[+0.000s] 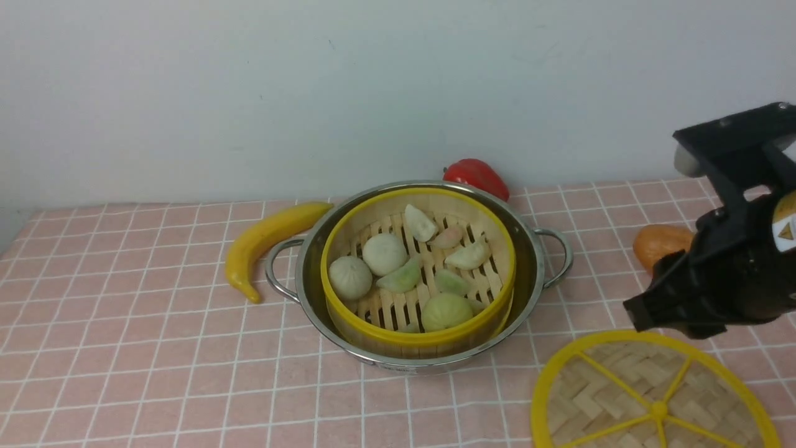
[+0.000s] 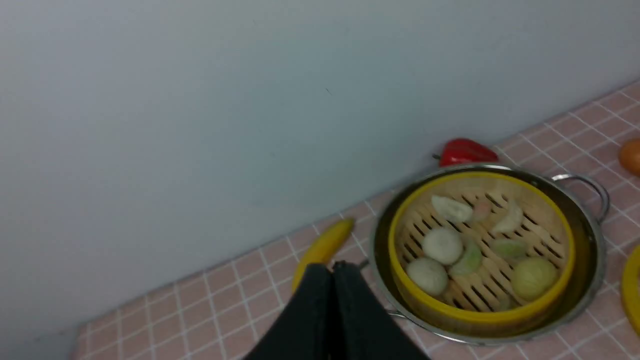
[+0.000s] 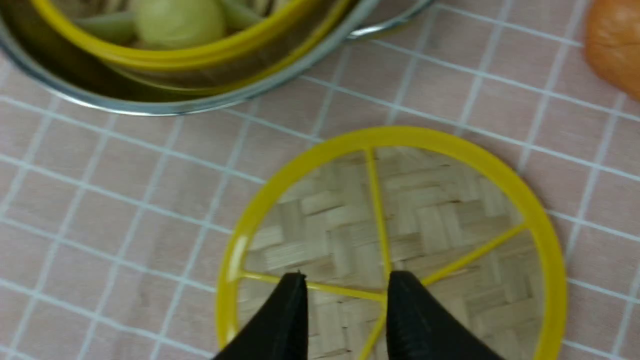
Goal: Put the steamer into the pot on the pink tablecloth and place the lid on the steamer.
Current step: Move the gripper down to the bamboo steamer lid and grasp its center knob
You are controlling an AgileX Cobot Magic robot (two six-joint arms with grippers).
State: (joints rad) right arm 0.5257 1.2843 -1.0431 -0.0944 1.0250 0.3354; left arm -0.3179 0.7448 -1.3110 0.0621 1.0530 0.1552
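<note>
The right gripper hangs well above the lid. Its jaws are partly open and hold nothing, and they straddle one yellow spoke just short of the centre knob. The lid lies flat on the pink tablecloth, near the pot, on the pot's right and on the robot's side of it.

That flatness is the main risk. There is little to grip, so jaws coming down off the knob would likely close on a thin spoke or scrape the weave. The disc could then tip, spin or slide across the cloth. Pressing too hard could drag the cloth itself and shift the pot.

The steamer already sits inside the pot, with its buns and dumplings. It looks off-centre, with a wider gap on the pot's right side. A lid lowered onto the pot's middle rather than the steamer's could catch one edge on the yellow rim and hang crooked. A pinch at a single point would probably let it swing on the way.

An orange fruit-like thing lies right of the pot, close to the arm's path, and may get knocked.

The left gripper is pressed closed on nothing. It is out of the front view, apart from the pot. A banana lies left of the pot and a red pepper behind it, both unlikely to interfere.
</note>
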